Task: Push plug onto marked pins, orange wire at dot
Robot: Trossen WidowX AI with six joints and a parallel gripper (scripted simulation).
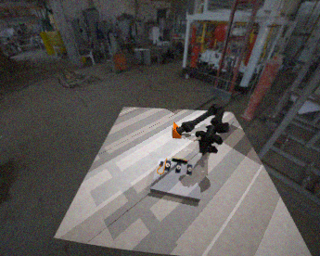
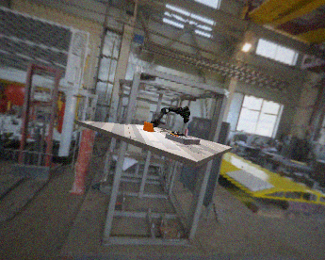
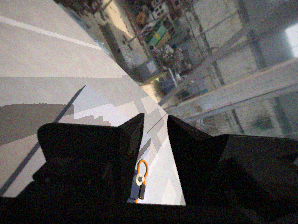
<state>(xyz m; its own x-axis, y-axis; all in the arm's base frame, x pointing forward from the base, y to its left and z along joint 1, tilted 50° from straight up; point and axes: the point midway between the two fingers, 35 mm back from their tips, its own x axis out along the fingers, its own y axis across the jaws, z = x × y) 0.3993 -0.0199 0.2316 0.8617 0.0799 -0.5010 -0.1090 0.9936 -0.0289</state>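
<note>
The gripper (image 1: 209,151) (image 2: 186,121) (image 3: 156,118) points down above the far right part of the grey board, well clear of it. Its fingers stand a little apart with nothing between them. The orange lead (image 1: 160,171) (image 3: 143,163) makes a loop at the board's far left corner. It shows beyond the gap between the fingers in the wrist view, beside a small motor with a white round top (image 3: 140,179). A small dark piece (image 1: 161,163) lies by the loop; whether it is the plug is too small to tell. Pins, coloured band and dot cannot be made out.
The grey board (image 1: 174,191) (image 2: 192,141) lies on the table (image 1: 128,229) (image 2: 130,136). Several small dark parts with white round tops stand along its far side, near a black strip (image 1: 179,160). An orange block (image 1: 176,131) (image 2: 148,126) stands near the arm, behind the board.
</note>
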